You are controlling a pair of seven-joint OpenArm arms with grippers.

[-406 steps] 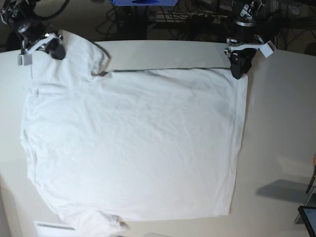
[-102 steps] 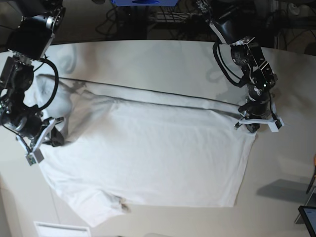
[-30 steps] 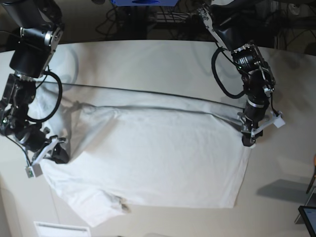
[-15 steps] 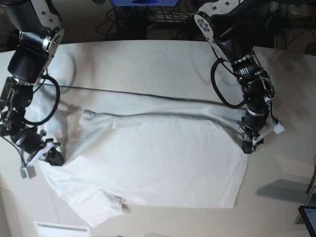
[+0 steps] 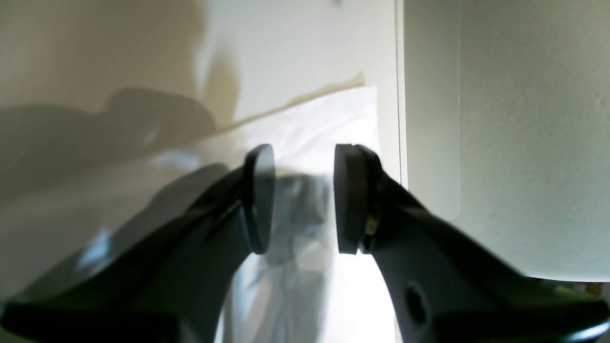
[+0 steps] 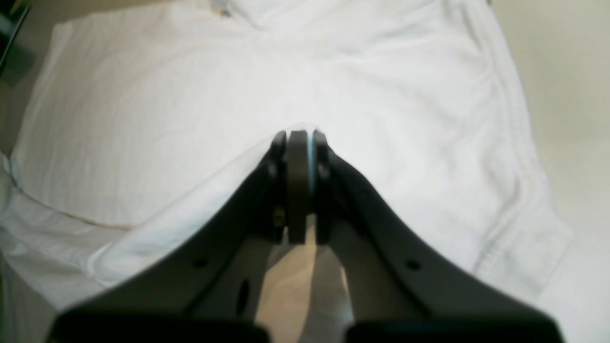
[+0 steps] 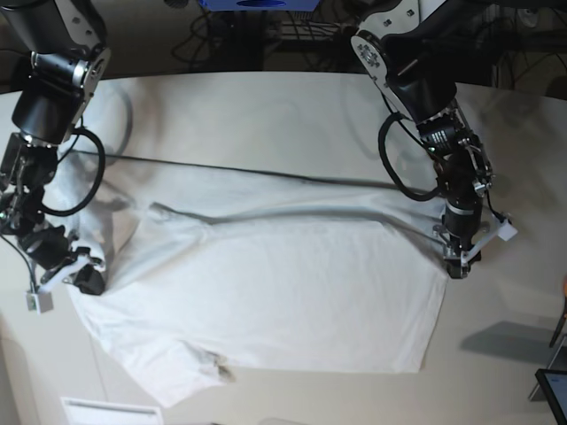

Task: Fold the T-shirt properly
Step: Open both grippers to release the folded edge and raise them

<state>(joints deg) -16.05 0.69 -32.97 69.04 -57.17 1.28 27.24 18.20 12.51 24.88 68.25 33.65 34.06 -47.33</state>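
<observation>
The white T-shirt (image 7: 266, 292) lies spread on the table, its far part doubled over toward the front along a long crease. At the shirt's left edge in the base view, my right gripper (image 7: 84, 276) is shut on the cloth. The right wrist view shows its jaws (image 6: 299, 143) pressed together on a thin fold of T-shirt (image 6: 143, 95). My left gripper (image 7: 456, 264) sits low at the shirt's right edge. In the left wrist view its jaws (image 5: 303, 197) stand apart, with shaded T-shirt (image 5: 324, 119) cloth under the gap.
The pale table (image 7: 266, 106) reaches beyond the shirt on all sides. Cables and a blue box (image 7: 257, 4) lie behind the far edge. A white slip (image 7: 97, 412) lies at the front left, a dark screen corner (image 7: 554, 394) at the front right.
Both grippers are almost where they were, and the folded-over layer looks much the same. The right gripper has shifted slightly left.
</observation>
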